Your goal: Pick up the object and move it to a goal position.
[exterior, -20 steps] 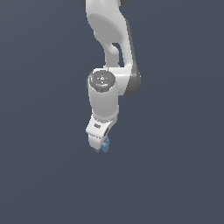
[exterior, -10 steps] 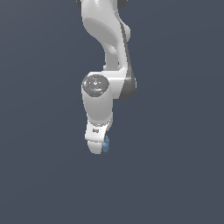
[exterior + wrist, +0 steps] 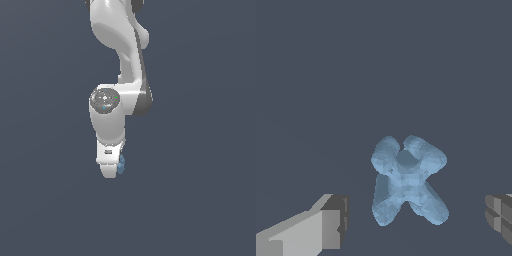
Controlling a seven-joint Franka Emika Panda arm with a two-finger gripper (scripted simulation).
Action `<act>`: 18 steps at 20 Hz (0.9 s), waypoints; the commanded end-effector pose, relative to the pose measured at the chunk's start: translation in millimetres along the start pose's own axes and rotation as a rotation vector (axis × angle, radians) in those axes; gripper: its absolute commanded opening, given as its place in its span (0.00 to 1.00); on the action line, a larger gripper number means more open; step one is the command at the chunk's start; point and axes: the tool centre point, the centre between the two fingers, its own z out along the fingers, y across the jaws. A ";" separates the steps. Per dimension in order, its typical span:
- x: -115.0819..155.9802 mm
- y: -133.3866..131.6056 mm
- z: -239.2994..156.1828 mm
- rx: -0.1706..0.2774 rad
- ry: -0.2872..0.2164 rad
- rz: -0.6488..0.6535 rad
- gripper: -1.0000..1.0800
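In the wrist view, one gripper finger (image 3: 321, 227) stands to one side of the light-blue object (image 3: 406, 180) and the other finger to the far side — jaws wide open, clear gaps both ways, nothing held. In the exterior view, the object (image 3: 121, 163) shows just beside the gripper (image 3: 109, 170) tip — on the exterior view's right.
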 end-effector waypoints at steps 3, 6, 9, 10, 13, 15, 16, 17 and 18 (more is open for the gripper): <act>-1.4 1.0 0.6 0.000 0.000 -0.021 0.96; -1.4 0.8 1.0 0.000 0.000 -0.018 0.96; -1.5 0.7 7.5 0.000 0.000 -0.018 0.96; -1.4 0.6 11.5 0.000 0.000 -0.019 0.96; -1.2 0.0 28.4 0.000 0.000 -0.021 0.96; -1.1 -0.4 39.1 0.000 0.000 -0.022 0.96; -1.0 -0.5 43.3 0.000 0.000 -0.022 0.96; -1.2 -0.6 46.6 0.000 0.000 -0.022 0.96; -1.1 -0.5 49.1 0.000 0.000 -0.023 0.96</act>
